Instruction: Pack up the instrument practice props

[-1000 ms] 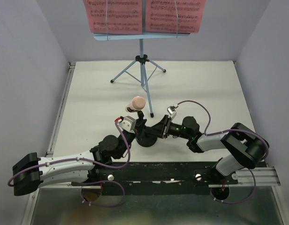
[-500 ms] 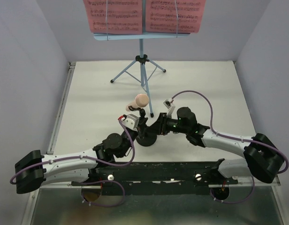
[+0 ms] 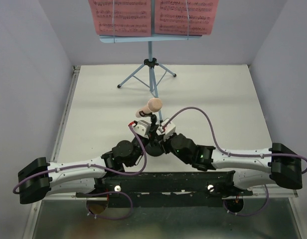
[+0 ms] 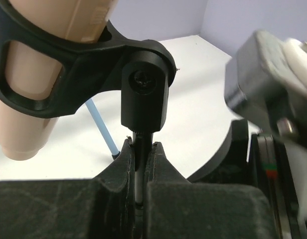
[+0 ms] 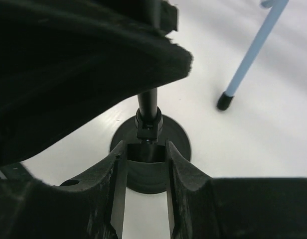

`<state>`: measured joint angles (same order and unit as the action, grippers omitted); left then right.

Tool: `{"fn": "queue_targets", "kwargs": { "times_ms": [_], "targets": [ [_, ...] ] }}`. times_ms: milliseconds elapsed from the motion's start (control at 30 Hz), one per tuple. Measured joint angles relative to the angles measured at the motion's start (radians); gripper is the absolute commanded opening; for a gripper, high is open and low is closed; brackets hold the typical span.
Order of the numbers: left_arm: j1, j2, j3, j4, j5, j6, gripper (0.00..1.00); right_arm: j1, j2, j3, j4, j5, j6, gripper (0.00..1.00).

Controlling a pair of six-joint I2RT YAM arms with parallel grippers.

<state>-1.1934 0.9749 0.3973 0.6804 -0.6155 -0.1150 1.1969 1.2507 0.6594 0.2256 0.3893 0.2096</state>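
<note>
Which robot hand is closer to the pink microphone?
Left. The left gripper pinches the mic stand pole just under the microphone. The right gripper sits lower down, closed on the bottom of the pole at the stand's round base.

top external: looked down from high at 6 o'clock toward 12 o'clock, far off.
left wrist: sat very close against the mic stand pole.
right wrist: faced its round base, low and close.
shared: the mic stand.

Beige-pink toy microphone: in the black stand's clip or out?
In: the black clip ring wraps the beige-pink toy microphone atop the short black mic stand.
</note>
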Motion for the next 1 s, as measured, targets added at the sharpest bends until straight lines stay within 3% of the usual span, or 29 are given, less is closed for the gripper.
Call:
{"fn": "queue_targets", "kwargs": {
  "times_ms": [167,300,667,800,867,1000],
  "targets": [
    [-0.003,0.005,0.001,0.003,0.011,-0.014,0.0,0.143,0.054,-0.012,0.085,0.278,-0.241,0.01],
    [-0.011,0.006,-0.003,0.008,0.025,0.016,0.0,0.195,0.088,-0.043,0.207,0.427,-0.326,0.01],
    [-0.011,0.008,-0.015,0.043,0.033,0.021,0.0,0.246,0.218,-0.104,0.623,0.647,-0.571,0.02],
    [-0.013,0.006,-0.011,0.043,0.045,-0.009,0.0,0.261,0.147,-0.104,0.504,0.602,-0.552,0.46],
    [-0.013,0.005,-0.009,0.041,0.046,-0.026,0.0,0.272,0.095,-0.103,0.435,0.566,-0.523,0.58],
    [-0.01,0.004,-0.002,0.026,0.044,-0.037,0.0,0.286,0.002,-0.094,0.309,0.512,-0.444,0.68]
  ]
}}
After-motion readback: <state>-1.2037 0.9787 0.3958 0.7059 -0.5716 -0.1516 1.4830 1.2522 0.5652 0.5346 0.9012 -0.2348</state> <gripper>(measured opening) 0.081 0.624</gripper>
